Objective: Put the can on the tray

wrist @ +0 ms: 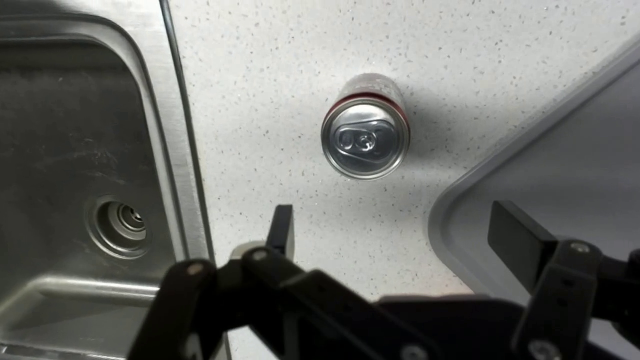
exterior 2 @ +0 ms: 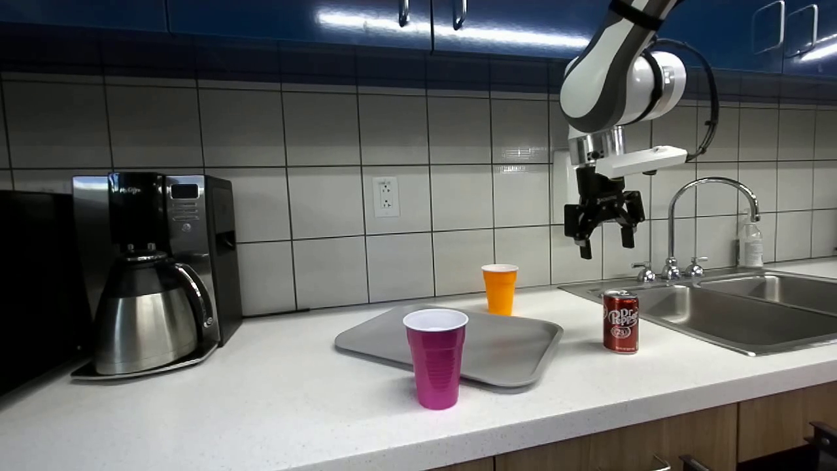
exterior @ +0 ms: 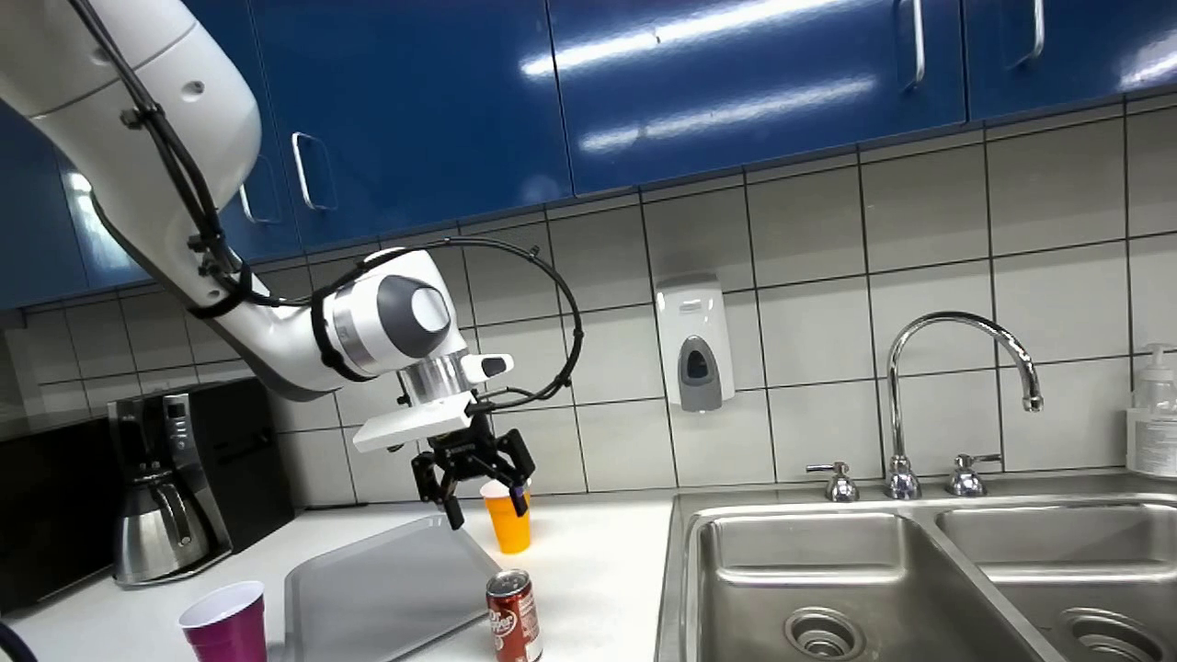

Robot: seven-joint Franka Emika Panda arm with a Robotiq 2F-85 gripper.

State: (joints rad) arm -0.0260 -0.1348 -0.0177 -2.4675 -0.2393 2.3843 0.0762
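The red can [exterior 2: 621, 325] stands upright on the white counter, between the tray and the sink. It also shows in an exterior view [exterior: 516, 622] and in the wrist view [wrist: 365, 137], its silvery top facing the camera. The light-grey tray [exterior 2: 513, 347] lies flat beside the can, apart from it; its corner shows in the wrist view [wrist: 560, 165] and more of it in an exterior view [exterior: 386, 588]. My gripper [exterior 2: 607, 245] is open and empty, fingers pointing down, well above the counter near the can. Its spread fingers show in the wrist view [wrist: 395, 230].
A purple cup [exterior 2: 437, 369] stands at the tray's front edge. An orange cup [exterior 2: 500, 291] stands at the tray's back edge. The steel sink [wrist: 177, 165] and faucet [exterior: 897, 414] lie on the can's other side. A coffee maker [exterior 2: 150, 281] stands beyond the tray.
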